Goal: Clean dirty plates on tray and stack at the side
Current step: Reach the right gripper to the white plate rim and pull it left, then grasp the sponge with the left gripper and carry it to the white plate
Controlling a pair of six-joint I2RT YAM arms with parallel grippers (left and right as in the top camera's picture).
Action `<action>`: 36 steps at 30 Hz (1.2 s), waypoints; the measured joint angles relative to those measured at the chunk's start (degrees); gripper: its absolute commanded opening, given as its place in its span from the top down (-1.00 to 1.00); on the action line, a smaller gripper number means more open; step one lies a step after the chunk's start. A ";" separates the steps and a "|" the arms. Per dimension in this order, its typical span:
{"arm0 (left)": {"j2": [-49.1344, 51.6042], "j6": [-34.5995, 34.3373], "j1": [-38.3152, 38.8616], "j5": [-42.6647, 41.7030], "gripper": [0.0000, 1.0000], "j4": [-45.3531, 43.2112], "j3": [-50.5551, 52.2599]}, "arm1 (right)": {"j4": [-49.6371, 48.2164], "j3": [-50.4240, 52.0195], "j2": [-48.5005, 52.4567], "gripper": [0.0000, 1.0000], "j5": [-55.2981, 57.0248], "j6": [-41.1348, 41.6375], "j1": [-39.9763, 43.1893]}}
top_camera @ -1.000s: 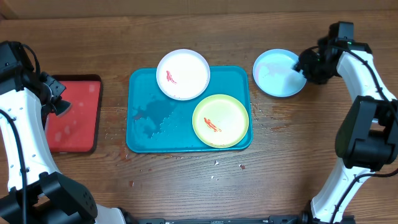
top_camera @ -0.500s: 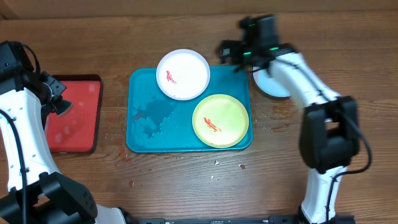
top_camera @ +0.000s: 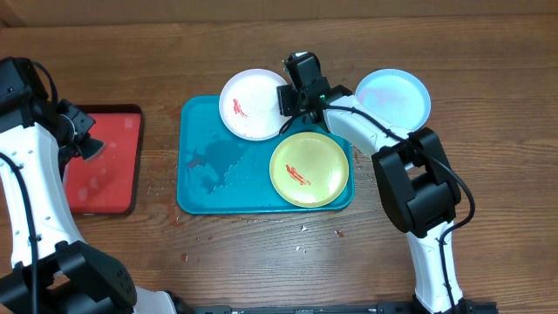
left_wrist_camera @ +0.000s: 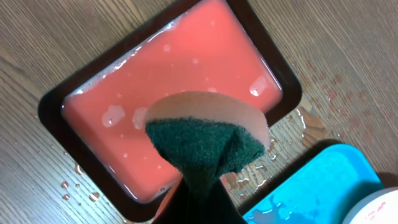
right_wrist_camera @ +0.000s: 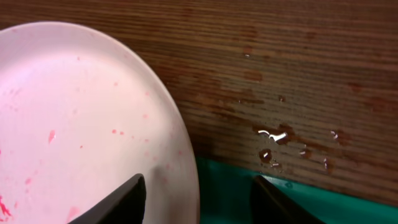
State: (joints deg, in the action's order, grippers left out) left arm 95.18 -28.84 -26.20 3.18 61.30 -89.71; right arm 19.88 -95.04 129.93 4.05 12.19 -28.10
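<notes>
The teal tray [top_camera: 209,174] holds a white plate [top_camera: 255,104] with a red smear, overhanging its back rim, and a yellow-green plate [top_camera: 309,168] with a red smear. A light blue plate [top_camera: 392,101] lies on the table right of the tray. My right gripper [top_camera: 292,98] is open at the white plate's right edge; in the right wrist view its fingers [right_wrist_camera: 198,198] straddle the plate's rim [right_wrist_camera: 93,124] above the tray [right_wrist_camera: 230,193]. My left gripper [left_wrist_camera: 199,193] is shut on a green-backed sponge [left_wrist_camera: 205,137] above the red tray [left_wrist_camera: 168,81].
The small red dark-rimmed tray [top_camera: 100,157] holding liquid sits at the left of the table. Water drops and small crumbs lie on the wood around the teal tray. Water is pooled on the teal tray's left half.
My right arm has swung left from the light blue plate, left lying on the table, to the white plate's right edge. The left arm has not moved.
</notes>
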 measured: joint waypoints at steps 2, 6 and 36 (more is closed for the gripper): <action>0.00 0.00 0.31 -0.02 0.92 -0.04 0.00 | 0.20 0.00 0.00 0.25 -0.20 -0.24 -0.02; 0.00 0.00 0.72 -0.04 0.92 -0.04 0.00 | 0.83 0.00 0.00 0.67 -1.14 -0.20 -0.31; 0.00 3.58 0.98 -4.98 0.92 -1.29 0.00 | 11.78 -4.63 -0.11 0.37 -5.90 -4.87 -10.93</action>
State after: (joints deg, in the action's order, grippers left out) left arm 95.18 -25.26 -25.21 -1.80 60.01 -89.71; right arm 31.66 -99.68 129.82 -1.85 7.31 -39.03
